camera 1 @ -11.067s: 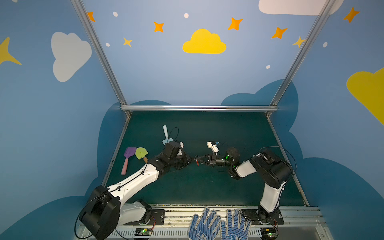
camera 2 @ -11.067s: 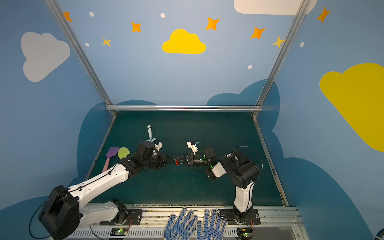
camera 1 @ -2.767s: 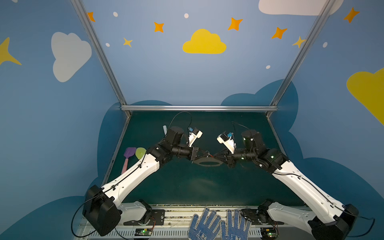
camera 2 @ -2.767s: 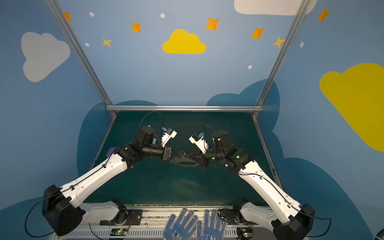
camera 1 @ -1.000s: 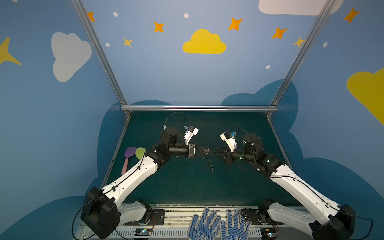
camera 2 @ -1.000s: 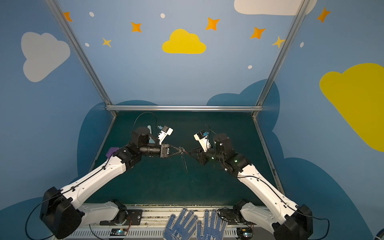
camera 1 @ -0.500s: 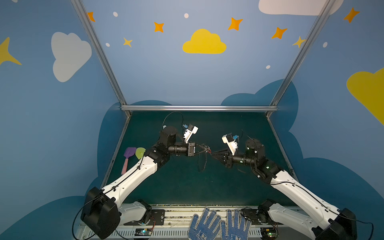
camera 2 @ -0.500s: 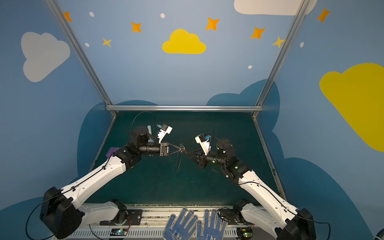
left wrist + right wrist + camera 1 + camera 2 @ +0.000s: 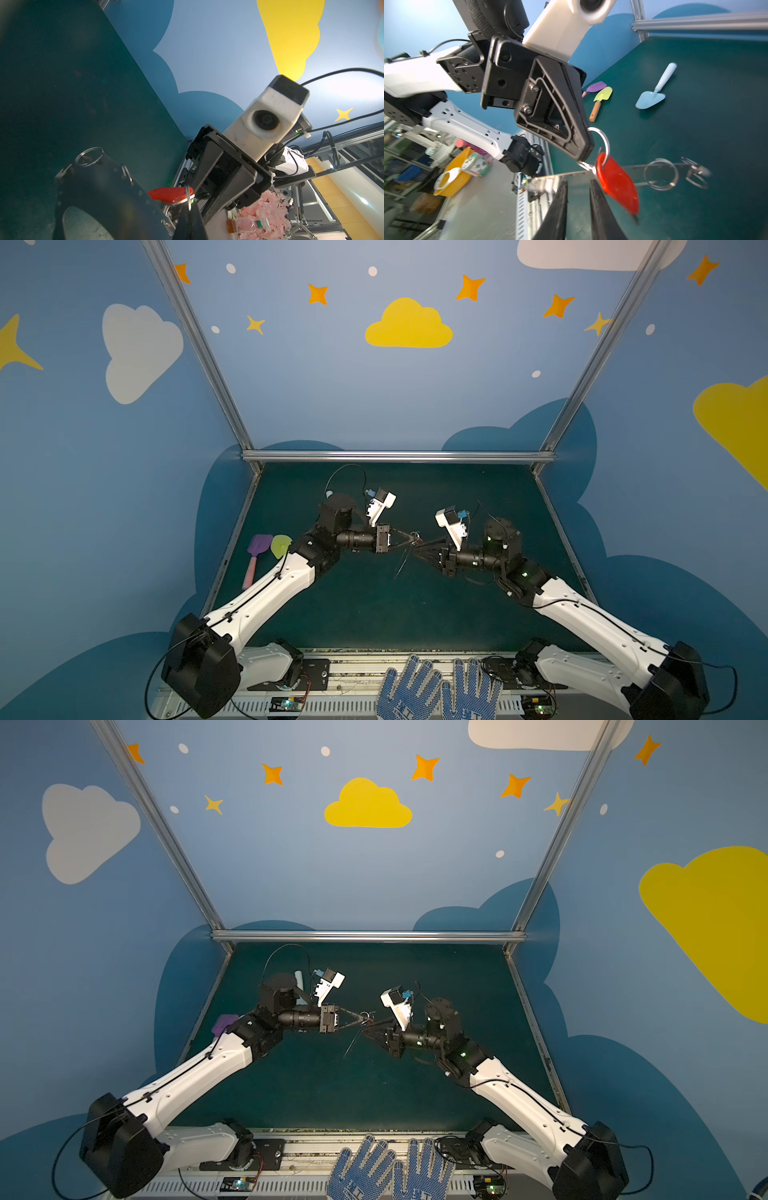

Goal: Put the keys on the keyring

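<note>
A label on a small bottle [image 9: 258,225] past the edge of the worktop [image 9: 374,614] is seen, but its print is too small to be read. The marks on the blue-dotted gloves [image 9: 440,693] at the front rail are not legible either. The keyring [image 9: 108,191] is held in the air over the middle of the worktop by the left hand [image 9: 584,155], which is clenched on its rim. The key [image 9: 616,185] is hung by its red head on a wire ring [image 9: 606,141] just beside that grip. The right hand [image 9: 577,185] is seen released, its fingers a little parted, just beside the key. A purple shovel [image 9: 261,543] and a yellow-green shovel [image 9: 281,545] are laid near the left edge, and a light blue shovel [image 9: 652,97] farther back. In both top views the key is largely hidden by the two hands, and the keyring is shown edge-on as a thin line
</note>
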